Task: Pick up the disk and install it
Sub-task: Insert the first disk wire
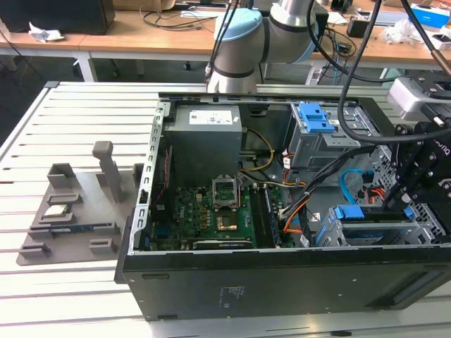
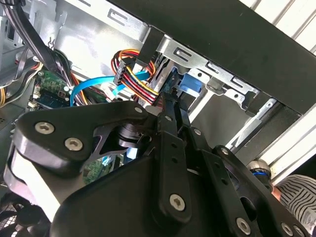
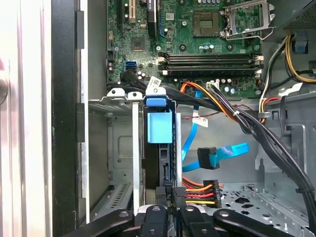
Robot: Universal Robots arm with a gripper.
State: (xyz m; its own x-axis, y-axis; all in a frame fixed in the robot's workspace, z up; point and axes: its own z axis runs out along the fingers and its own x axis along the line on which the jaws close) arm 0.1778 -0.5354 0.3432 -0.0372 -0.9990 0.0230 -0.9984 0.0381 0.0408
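your tool (image 3: 165,210) is clenched on nothing, at the end of the disk (image 3: 160,163), which stands on edge partway into the drive cage (image 3: 121,148); keep it square to the rails and clear of the cables (image 3: 202,192).

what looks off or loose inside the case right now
A blue cable hangs loose beside the disk, its black plug connected to nothing. The disk itself stands straight in its bay. The gripper is just below it.
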